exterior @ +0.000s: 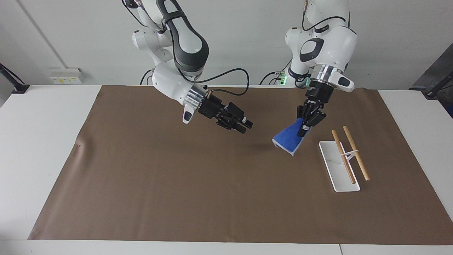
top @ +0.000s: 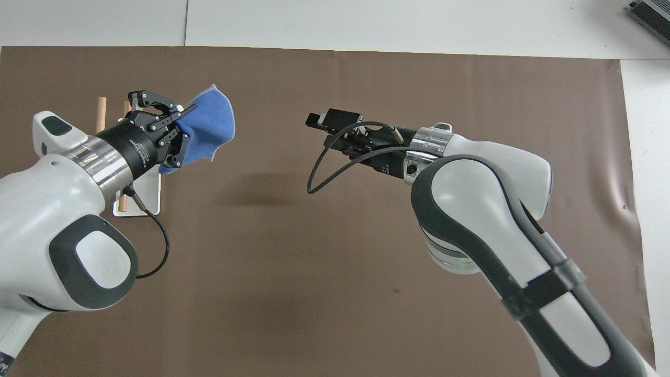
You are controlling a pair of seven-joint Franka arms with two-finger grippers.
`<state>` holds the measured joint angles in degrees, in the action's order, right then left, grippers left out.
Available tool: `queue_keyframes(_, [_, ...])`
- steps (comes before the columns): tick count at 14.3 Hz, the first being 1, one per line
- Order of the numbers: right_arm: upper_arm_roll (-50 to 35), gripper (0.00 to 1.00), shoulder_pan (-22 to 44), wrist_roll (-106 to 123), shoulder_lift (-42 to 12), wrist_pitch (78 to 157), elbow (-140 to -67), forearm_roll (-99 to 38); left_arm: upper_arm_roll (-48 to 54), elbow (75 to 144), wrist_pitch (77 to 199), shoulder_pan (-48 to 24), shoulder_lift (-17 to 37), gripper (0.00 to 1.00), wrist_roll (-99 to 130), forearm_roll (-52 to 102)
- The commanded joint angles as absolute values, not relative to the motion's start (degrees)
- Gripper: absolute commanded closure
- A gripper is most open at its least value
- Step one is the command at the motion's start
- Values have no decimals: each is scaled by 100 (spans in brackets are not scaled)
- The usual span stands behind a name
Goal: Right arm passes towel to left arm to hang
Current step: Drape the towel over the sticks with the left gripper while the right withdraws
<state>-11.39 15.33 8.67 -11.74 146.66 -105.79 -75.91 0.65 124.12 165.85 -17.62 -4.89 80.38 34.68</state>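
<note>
The blue towel [exterior: 288, 140] [top: 210, 125] hangs in the air from my left gripper [exterior: 303, 133] [top: 184, 111], which is shut on its upper corner. It dangles over the brown mat just beside the rack's white base [exterior: 331, 157], toward the table's middle. The rack carries two wooden rods [exterior: 343, 156]; from overhead my left arm hides most of it and only a rod tip [top: 101, 107] and a bit of the base [top: 152, 196] show. My right gripper [exterior: 246, 126] [top: 320, 128] is open and empty over the mat's middle, well apart from the towel.
A brown mat [exterior: 177, 184] covers most of the white table [exterior: 42, 117]. A black cable [top: 324, 167] loops off my right wrist. The rack stands toward the left arm's end of the table.
</note>
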Motion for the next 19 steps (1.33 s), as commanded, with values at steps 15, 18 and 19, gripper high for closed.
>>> queue_keyframes(15, [-959, 0, 308, -1415, -1038, 12377, -9747, 149, 114, 12533, 17024, 658, 360, 100, 7910, 3604])
queue_keyframes(18, [-546, 0, 395, -1415, -555, 11806, -9747, 185, 114, 12656, 17024, 861, 343, 100, 7910, 3604])
queue_keyframes(19, [-275, 0, 483, -1398, -441, 11560, -9738, 185, 114, 12735, 17042, 861, 334, 100, 7910, 3604])
